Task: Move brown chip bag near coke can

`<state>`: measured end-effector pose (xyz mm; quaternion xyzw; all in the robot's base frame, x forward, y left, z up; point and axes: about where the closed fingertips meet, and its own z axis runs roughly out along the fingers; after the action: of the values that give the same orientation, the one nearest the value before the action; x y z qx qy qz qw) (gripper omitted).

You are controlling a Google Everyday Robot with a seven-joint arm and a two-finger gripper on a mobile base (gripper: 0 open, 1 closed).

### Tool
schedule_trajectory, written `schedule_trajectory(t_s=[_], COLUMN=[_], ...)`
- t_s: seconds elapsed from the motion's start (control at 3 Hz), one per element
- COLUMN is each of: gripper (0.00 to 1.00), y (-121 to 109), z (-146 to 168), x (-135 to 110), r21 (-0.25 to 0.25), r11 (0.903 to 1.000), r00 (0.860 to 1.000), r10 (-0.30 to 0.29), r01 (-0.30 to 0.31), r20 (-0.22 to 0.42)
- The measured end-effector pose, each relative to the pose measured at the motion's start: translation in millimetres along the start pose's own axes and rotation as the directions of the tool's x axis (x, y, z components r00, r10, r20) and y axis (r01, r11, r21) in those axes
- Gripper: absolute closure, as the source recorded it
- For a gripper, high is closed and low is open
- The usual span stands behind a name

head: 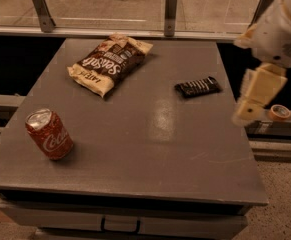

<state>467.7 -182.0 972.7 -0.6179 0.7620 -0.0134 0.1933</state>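
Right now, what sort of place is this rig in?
Likely an office or lab test station: a grey drawer-fronted table, a glass-panelled railing behind it, and a tape roll at right. The gripper hangs by the table's right edge.

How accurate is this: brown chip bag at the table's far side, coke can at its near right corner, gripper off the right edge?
One error: the camera view shows the coke can at the table's near left corner. The brown chip bag and the gripper off the right edge are as stated.
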Motion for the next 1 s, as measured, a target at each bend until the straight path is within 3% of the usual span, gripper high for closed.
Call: schedule_trajectory(t_s=[0.33,0.67,1.0], gripper=[0.00,0.00,0.00], y=[-43,-97,-97], z=[37,64,64], x=[-80,-171,-171], r21=[0.009,0.060,0.060], r11=[0.9992,0.9965,0.9964], r00=[0.985,0.935,0.935], r10=[-0.040,-0.076,-0.076], r01=[0.039,0.059,0.059], r20=[0.171,0.346,0.346])
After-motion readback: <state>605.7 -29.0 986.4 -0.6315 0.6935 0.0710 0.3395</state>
